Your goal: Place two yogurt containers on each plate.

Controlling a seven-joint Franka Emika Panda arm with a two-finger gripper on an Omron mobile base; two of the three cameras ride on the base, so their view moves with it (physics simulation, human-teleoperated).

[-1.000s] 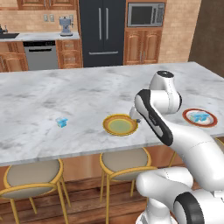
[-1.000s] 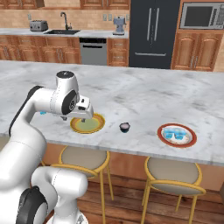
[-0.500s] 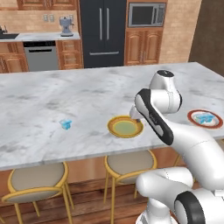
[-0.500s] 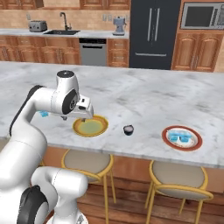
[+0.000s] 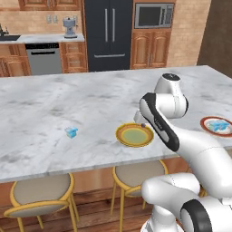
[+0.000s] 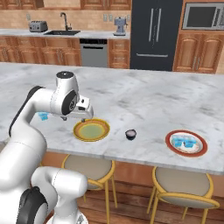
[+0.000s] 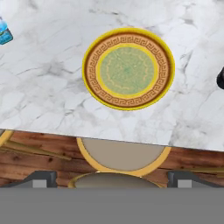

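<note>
Yogurt containers lay in three places on the marble counter (image 6: 144, 94). Two pale-blue-and-white tubs (image 6: 185, 142) sat side by side on the red-rimmed plate (image 6: 186, 150), whose white centre showed in the right base view; the left base view caught this plate only partly, at its right edge. The dark round cup (image 6: 130, 134) stood on bare marble between the red-rimmed plate and the yellow-rimmed plate (image 6: 91, 130), nearer the latter. In the hand view it appeared only as a dark sliver at the right edge, and in the left base view the arm hid it. The lone blue-and-white tub (image 5: 71, 132) rested on the counter well apart from the yellow-rimmed plate, on the side away from the cup; the right base view showed it partly behind the arm. No writing on any tub could be read.

The yellow-rimmed plate held nothing. The hand view resolved a brown key-pattern band between its golden rim and pale green centre, a detail neither base view showed.

The gripper (image 6: 84, 114) hung above the counter on the near side of the yellow-rimmed plate. Its fingertips (image 7: 43, 178) stood wide apart at the bottom of the hand view, with nothing between them. A stool (image 7: 122, 157) sat below the counter edge, beneath that plate.
</note>
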